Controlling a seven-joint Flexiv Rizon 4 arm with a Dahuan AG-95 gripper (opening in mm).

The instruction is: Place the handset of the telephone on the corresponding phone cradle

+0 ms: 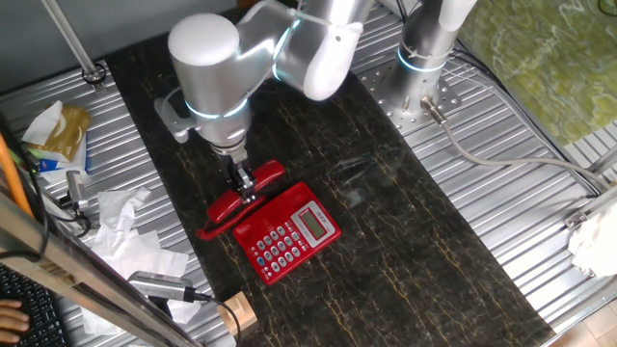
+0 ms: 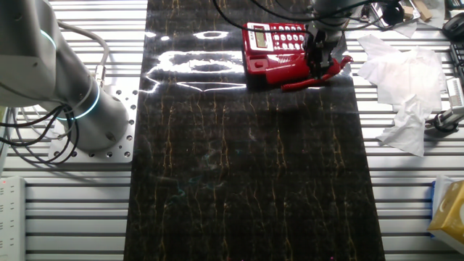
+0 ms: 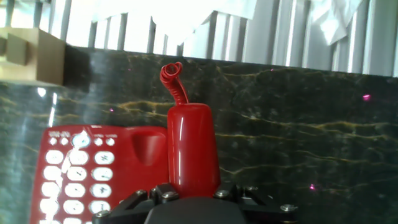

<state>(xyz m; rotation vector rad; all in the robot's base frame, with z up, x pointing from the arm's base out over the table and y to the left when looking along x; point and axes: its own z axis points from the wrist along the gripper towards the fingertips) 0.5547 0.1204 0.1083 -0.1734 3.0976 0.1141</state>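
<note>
I am working over the dark marbled surface (image 1: 405, 251), which is filling the middle of each fixed view and is giving the red parts a flat, uncluttered bed. The arm is reaching down from the upper left of the one fixed view so that the wrist is standing nearly straight above the phone; I judge that pose is letting me lower the part without dragging it sideways.

The telephone (image 1: 286, 233) is sitting at centre frame, keypad and pale display facing up. In the other fixed view it is lying at the top centre. Its phone cradle (image 3: 146, 146) is showing in the hand view as a red recess just left of the held bar, beside the buttons.

The handset (image 1: 247, 189) is lying slanted along the upper-left edge of the base, one end near the wrist, the other toward the lower left. From the hand view I am reading it as beside the recess and not seated in it, so I judge a small shift toward the keypad is needed.

The end effector (image 1: 243, 181) is clamping the handset about its middle, which should be keeping it balanced. The coiled cord (image 3: 174, 79) is curling off the far end, toward the top of the hand view, slack enough not to tug.
</note>
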